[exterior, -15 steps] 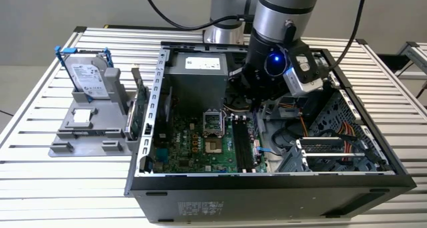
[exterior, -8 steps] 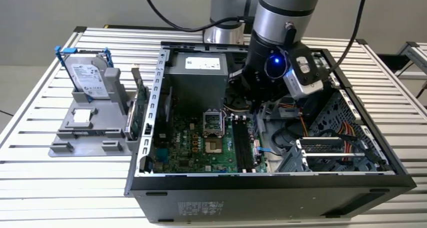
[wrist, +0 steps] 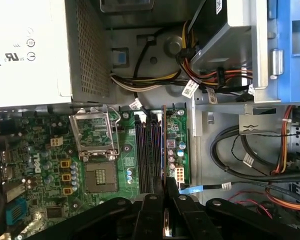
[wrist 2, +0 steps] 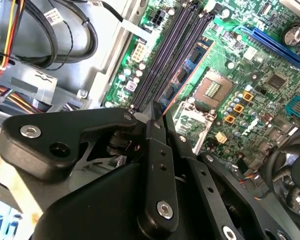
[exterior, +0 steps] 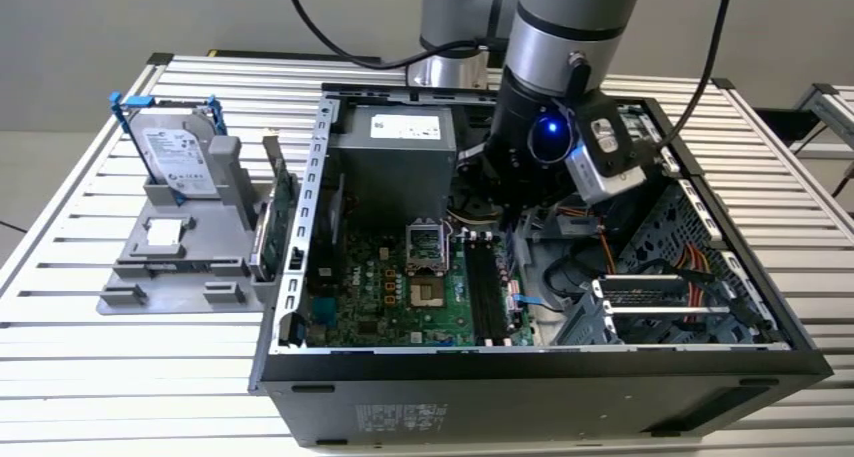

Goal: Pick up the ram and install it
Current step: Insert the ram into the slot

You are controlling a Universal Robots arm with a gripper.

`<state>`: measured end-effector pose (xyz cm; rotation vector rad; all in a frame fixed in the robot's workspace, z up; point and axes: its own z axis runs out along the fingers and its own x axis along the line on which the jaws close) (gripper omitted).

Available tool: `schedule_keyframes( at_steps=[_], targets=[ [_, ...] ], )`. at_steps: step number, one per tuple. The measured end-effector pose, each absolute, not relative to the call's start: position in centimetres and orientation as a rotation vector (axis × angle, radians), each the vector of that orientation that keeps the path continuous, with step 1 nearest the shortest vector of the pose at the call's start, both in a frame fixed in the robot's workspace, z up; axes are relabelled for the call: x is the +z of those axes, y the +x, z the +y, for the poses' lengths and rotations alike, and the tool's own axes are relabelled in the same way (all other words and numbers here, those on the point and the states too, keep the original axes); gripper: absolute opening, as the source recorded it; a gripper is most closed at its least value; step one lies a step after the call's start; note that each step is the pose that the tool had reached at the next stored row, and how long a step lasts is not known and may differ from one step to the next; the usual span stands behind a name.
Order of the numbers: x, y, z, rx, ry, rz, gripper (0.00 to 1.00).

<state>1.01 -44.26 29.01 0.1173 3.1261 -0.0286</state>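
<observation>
- Inside the open computer case (exterior: 561,367), above the memory slots, the end effector (wrist 2: 157,122) is clenched on the ram (wrist 2: 182,75), its fingers pinching the stick around its middle.
- The ram stands on its long edge, lined up with the slots, its lower edge still raised above them, not yet in one. Holding it edge-down and parallel seems meant to let its contact edge meet the slot squarely.
- One ram stick is visible. In the first wrist view it appears as a thin upright edge (wrist: 163,145) among the dark memory slots (wrist: 149,150), of which about four can be made out.
- Beside the slots lies one open processor socket (wrist: 96,135), with one grey power supply (exterior: 394,167) towards the case's far wall.
- On the desk (exterior: 80,267), near its edge at the exterior view's left, one grey holder (exterior: 167,262) carries one hard drive with blue rails (exterior: 176,152) and one green card (exterior: 274,227), both stood upright, probably for easy grasping.
</observation>
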Motion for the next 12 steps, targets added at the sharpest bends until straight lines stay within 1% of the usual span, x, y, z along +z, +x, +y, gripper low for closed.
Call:
schedule_keyframes(
  at_steps=[12],
  targets=[
    [28.46,1.21,-44.29,-0.028,0.102,3.127,0.0]
  ],
)
